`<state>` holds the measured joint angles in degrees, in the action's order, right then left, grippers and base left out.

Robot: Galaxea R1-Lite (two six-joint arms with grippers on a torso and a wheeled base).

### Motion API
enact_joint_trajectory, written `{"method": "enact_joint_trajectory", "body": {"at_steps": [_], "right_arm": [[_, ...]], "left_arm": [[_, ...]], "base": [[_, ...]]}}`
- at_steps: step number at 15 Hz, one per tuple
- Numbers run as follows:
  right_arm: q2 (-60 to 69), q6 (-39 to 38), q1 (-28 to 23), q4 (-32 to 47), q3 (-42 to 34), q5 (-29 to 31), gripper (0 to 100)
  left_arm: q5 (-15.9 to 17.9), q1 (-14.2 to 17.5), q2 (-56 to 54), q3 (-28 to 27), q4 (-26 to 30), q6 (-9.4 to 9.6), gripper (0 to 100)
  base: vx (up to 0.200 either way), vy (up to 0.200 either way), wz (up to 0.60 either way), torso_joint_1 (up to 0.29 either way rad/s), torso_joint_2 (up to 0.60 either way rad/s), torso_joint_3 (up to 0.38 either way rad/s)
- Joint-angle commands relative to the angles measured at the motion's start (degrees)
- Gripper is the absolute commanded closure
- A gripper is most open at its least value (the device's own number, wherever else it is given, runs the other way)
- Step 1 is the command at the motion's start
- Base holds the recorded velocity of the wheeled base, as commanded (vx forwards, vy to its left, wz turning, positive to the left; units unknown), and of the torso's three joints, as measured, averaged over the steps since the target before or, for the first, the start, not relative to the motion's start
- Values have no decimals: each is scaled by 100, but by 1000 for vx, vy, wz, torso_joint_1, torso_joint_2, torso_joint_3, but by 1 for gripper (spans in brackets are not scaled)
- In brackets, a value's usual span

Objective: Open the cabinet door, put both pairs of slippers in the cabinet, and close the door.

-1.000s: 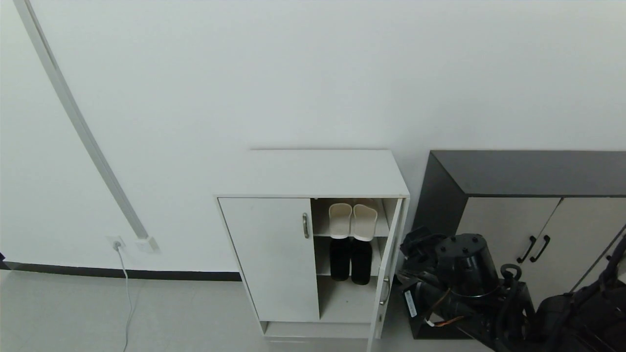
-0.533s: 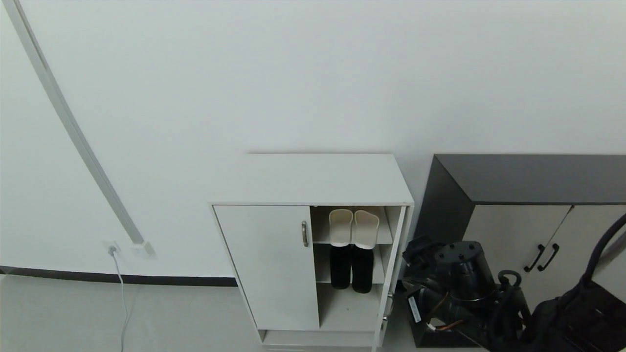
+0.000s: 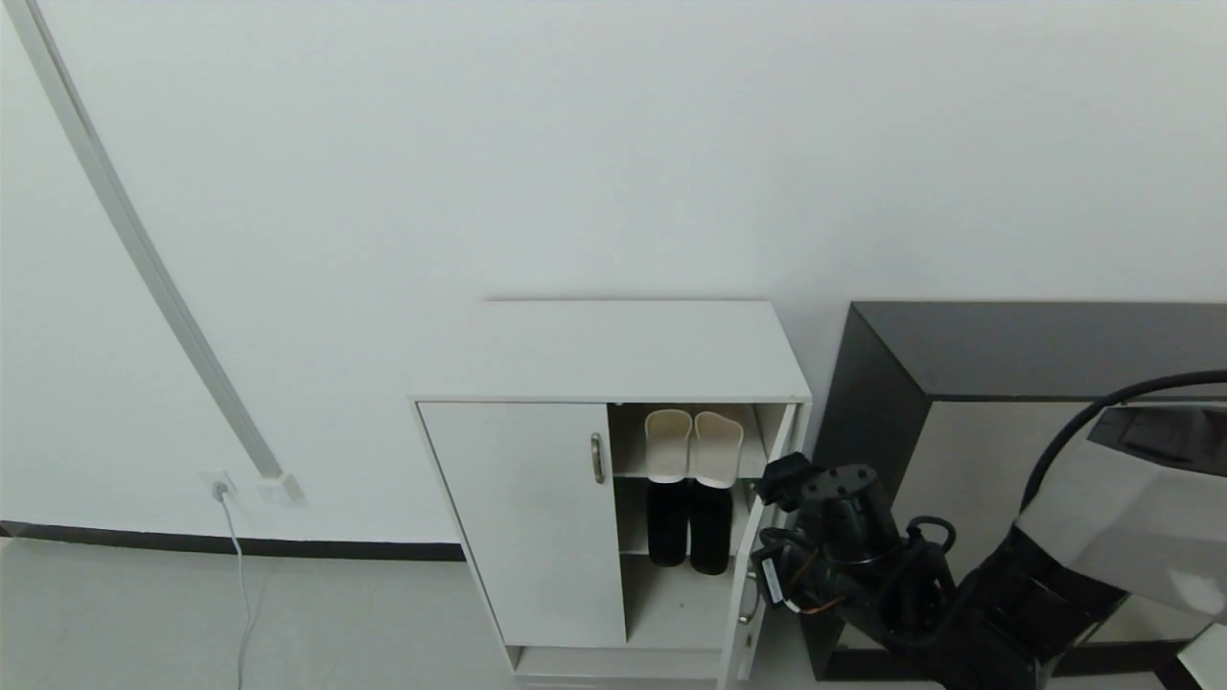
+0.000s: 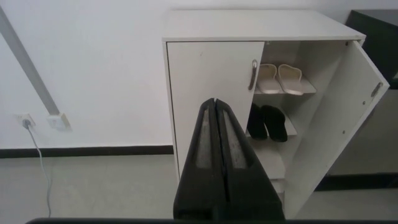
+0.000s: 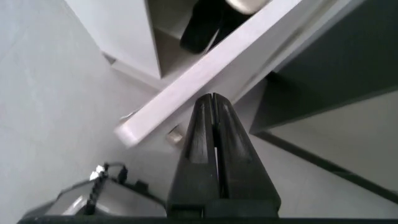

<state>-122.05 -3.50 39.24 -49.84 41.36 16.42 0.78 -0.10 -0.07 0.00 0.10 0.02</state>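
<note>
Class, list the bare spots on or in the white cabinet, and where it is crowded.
Free: the cabinet top and the bottom compartment below the black slippers. Crowded: around the white slippers above them, and beside the open door, where the right gripper sits.

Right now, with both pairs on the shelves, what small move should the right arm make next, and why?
Probably nudge the shut right tool against the outer face of the open door to swing it toward the cabinet. The white slippers and black slippers already sit inside, and the tool is beside that door's handle side, so closing seems all that remains.
</note>
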Motion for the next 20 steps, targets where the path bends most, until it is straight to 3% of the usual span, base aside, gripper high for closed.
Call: {"method": "enact_joint_trajectory", "body": {"at_steps": [1,20], "right_arm": [[-398,-10,5,-17,293,-16,100],[-2156,-230,-118,-439,3150,-183,100]], "left_arm": [[1,1,7,0,-1,-2,100],[1,1,7,0,-1,-2,100]], "base": [[0,0,0,0,0,0],[0,0,0,0,0,0]]}}
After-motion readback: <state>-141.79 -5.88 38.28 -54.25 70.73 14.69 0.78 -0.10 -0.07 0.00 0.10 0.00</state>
